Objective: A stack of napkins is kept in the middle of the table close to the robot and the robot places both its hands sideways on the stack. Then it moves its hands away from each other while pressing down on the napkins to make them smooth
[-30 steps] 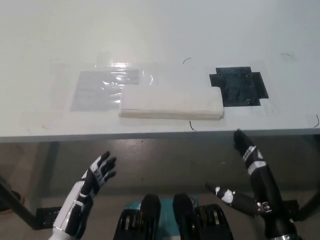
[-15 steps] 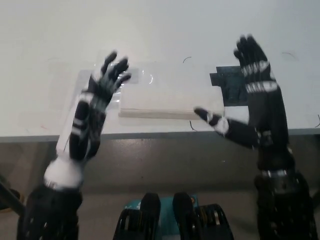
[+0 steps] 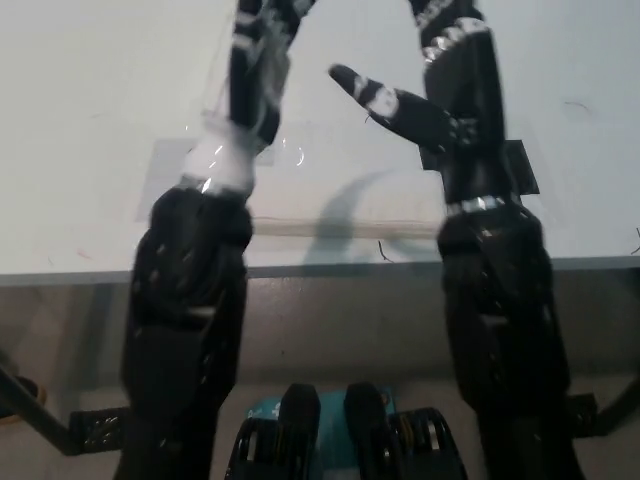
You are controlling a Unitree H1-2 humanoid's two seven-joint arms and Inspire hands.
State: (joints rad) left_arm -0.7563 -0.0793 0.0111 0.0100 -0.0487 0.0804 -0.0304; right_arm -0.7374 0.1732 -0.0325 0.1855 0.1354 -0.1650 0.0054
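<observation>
The white napkin stack (image 3: 345, 205) lies near the table's front edge, in the shadow between my two arms. Both arms are raised high over the table and hide the stack's two ends. My left hand (image 3: 262, 45) is up at the picture's top, above the stack's left end, its fingertips cut off by the frame. My right hand (image 3: 455, 60) is level with it on the right, its thumb sticking out to the left above the stack. Neither hand touches the napkins; both hold nothing.
A black tape patch (image 3: 522, 172) shows on the table just right of my right forearm. A clear plastic sheet (image 3: 175, 175) lies taped left of the stack. The table's front edge (image 3: 60, 272) runs across the picture.
Both hands have risen from beside the stack towards the camera and forward, and are partly out of the picture's top. The napkin stack has not moved.
</observation>
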